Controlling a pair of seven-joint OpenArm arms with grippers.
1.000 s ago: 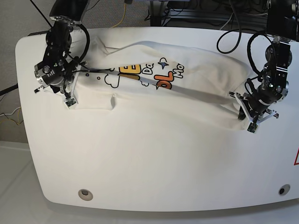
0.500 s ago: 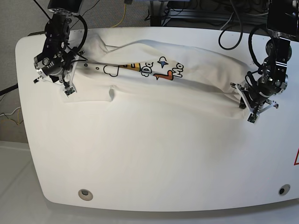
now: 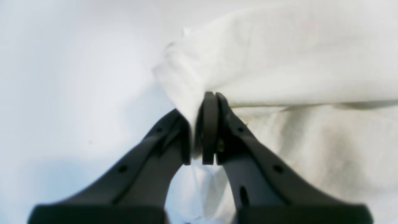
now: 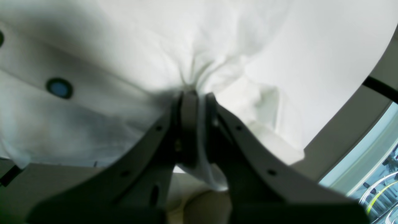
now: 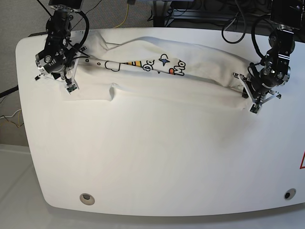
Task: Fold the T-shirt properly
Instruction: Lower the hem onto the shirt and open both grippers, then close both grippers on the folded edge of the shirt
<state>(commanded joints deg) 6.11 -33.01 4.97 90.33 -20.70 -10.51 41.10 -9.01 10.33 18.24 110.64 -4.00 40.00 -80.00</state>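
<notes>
T-shirt [image 5: 157, 76] stretched across table [image 5: 157, 162] far half, nine to three o'clock. Right gripper [image 5: 68, 85] at nine o'clock end, left gripper [image 5: 249, 98] at three.

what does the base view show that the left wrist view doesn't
Only base: the whole white table, both arms, the right claw and the colourful cartoon print. Only left wrist: the left claw close up, jaws pinching bunched cloth. Both: the large white cotton T-shirt, gripped at its end by the left claw.
</notes>
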